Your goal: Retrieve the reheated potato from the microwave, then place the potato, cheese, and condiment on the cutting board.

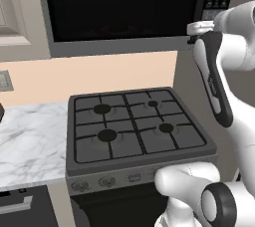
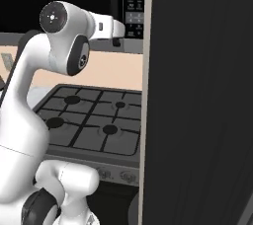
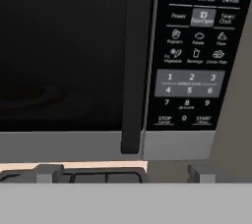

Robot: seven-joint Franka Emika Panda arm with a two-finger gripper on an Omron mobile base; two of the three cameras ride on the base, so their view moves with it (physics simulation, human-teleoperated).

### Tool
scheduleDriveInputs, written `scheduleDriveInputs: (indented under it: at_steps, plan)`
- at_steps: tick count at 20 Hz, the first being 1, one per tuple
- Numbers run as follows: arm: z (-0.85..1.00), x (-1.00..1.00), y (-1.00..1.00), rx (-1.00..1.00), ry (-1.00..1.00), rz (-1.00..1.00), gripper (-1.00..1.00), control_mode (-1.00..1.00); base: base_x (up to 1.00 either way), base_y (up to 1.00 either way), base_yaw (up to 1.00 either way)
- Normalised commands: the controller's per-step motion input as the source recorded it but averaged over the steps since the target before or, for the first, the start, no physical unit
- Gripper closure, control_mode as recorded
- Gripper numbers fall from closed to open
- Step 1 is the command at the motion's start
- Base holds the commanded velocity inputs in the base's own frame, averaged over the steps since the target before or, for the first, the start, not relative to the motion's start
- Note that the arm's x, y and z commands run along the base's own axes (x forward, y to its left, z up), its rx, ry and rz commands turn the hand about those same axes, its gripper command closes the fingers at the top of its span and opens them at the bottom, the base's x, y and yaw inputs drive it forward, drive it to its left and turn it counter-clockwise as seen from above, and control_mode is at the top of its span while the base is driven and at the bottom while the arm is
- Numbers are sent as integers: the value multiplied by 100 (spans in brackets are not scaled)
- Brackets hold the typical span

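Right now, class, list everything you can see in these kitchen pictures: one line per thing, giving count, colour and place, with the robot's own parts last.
microwave: one, dark glass door, grey frame, mounted above the stove, door shut.
button panel: one, black with pale keys, right side of the microwave.
door handle: one, dark vertical bar, left of the panel.
stove: one, dark grey, four burners, below the microwave.
counter: one, white marble, left of the stove.
tall panel: one, dark, right of the stove.
arm: one, white with dark joints.
hand: one, open, facing the microwave handle.
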Motion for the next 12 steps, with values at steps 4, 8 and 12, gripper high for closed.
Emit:
scheduleDriveInputs:
  at_steps: [4,8,12]
  plan:
    - [17,31,-5,-1,0,0,-100,-100,0,0,0]
    - [13,33,0,0,0,0,-100,-100,0,0,0]
    - [4,40,-2,1,0,0,-100,-100,0,0,0]
